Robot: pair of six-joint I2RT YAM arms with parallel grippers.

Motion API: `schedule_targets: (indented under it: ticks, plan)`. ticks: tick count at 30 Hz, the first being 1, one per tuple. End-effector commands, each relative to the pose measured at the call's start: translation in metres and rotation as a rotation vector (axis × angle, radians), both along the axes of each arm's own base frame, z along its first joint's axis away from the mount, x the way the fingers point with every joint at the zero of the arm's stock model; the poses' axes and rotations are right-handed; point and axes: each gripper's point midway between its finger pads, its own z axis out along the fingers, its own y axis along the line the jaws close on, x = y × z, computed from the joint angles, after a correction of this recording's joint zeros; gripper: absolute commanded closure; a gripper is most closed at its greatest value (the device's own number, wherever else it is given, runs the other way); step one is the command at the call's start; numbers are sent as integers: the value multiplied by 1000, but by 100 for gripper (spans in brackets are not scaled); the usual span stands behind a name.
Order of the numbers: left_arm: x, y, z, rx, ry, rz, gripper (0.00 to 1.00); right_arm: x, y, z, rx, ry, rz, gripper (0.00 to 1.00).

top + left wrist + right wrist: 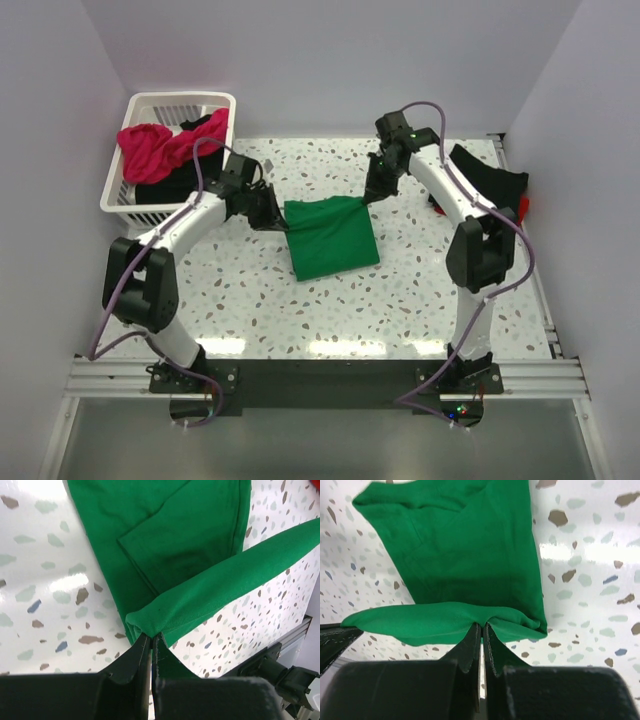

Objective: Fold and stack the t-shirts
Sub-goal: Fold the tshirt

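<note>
Green t-shirt (330, 240) lies on your desk (250, 290), near edge lifted, your left hand (151, 640) and right hand (481, 627) each clamped on it.

Centre: the green t-shirt (330, 238) is showing plain bright green against a table (250, 290) that is showing white flecked with grey, brown and blue chips. Upper left: a white slatted basket (182, 98) is displaying magenta-pink cloth (145, 150) and black cloth (160, 190). Right edge: a black shirt (490, 178) is showing.
</note>
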Motion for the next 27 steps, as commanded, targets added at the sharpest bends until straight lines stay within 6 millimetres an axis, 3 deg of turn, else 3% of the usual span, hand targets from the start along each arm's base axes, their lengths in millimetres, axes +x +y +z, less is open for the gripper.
schedule_targets:
  ticks: [1,2,5,14,22,23,24,25,26,27]
  plan:
    - [30,-1,17,-38,-85,-28,100,26,-4,16,6,-68,-6,100]
    - [34,1,11,-39,-73,-24,100,32,-6,7,2,-49,-12,100]
    - [48,4,5,-41,-63,-14,100,47,-5,7,12,-66,-13,100]
    - [90,10,-17,-33,-59,16,100,85,1,-19,27,-78,-26,100]
    - [130,21,-10,-3,-133,128,100,118,5,-26,40,-154,-73,100]
    - [139,21,-10,-7,-158,143,97,123,7,-30,43,-159,-77,100]
    - [148,19,-2,-25,-184,156,83,131,9,-25,58,-190,-84,100]
    - [155,19,2,-32,-200,165,50,135,11,-25,74,-203,-82,85]
    - [164,19,6,-33,-230,180,42,143,15,-20,97,-238,-81,50]
    - [172,16,15,-46,-256,186,38,145,16,-19,111,-244,-76,39]
